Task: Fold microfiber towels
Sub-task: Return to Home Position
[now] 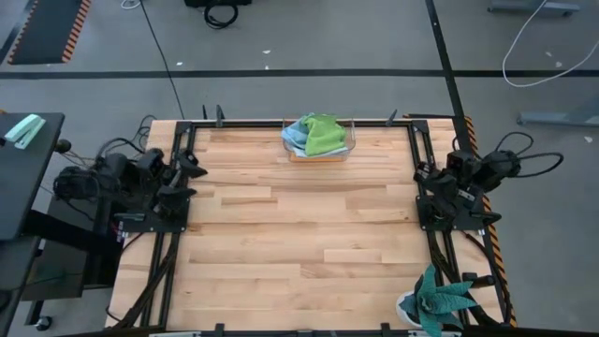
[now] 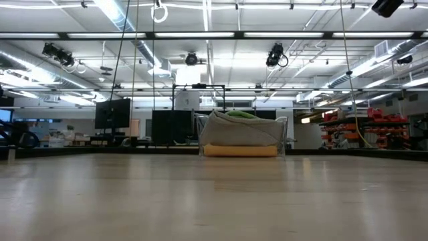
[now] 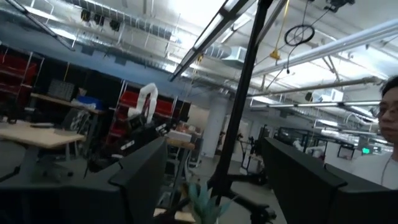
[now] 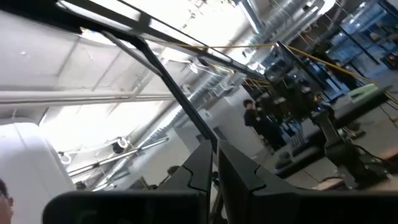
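Note:
The microfiber towels lie piled in a clear plastic box (image 1: 352, 142) at the middle of the table's far edge. The lime green one (image 1: 325, 134) is on top, the light blue one (image 1: 297, 135) beside it. In the low view the orange-yellow towel (image 2: 241, 151) lies at the bottom, the grey one (image 2: 234, 131) rests on it, and the green one (image 2: 241, 114) is on top. My left gripper (image 1: 192, 173) is parked at the table's left edge, open and empty (image 3: 211, 180). My right gripper (image 1: 423, 180) is parked at the right edge, shut and empty (image 4: 214, 171).
A teal spiky-leaved plant (image 1: 440, 300) stands at the table's near right corner. The bare wooden table top (image 1: 299, 234) spreads between the arms. People stand in the room beyond the table (image 4: 252, 118), one at the left wrist view's edge (image 3: 388, 124).

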`<act>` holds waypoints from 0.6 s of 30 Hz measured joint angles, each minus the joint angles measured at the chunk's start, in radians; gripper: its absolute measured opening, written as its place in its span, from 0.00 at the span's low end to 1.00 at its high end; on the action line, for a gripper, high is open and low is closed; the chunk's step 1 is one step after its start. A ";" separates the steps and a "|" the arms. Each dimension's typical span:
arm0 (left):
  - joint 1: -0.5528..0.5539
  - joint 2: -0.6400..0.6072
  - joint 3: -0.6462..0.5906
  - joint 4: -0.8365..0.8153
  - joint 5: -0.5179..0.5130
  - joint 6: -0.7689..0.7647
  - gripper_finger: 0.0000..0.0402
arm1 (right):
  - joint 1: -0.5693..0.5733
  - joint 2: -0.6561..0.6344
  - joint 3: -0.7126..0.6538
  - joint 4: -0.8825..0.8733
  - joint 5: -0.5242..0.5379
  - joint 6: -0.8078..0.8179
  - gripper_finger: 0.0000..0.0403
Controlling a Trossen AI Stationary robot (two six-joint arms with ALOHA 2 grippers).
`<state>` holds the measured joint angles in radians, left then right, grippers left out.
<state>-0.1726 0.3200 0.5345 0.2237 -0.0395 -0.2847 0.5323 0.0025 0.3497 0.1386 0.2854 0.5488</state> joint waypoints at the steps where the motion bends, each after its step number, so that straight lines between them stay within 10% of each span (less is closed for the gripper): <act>1: 0.000 0.000 -0.030 0.033 0.000 0.000 0.68 | 0.000 0.000 -0.018 0.025 -0.004 -0.011 0.08; 18: 0.000 -0.142 -0.373 0.463 0.193 -0.049 0.68 | 0.000 0.001 -0.155 0.135 -0.134 0.103 0.08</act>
<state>-0.1726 0.1779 0.1616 0.6871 0.1538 -0.3332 0.5323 0.0032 0.1945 0.2732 0.1515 0.6522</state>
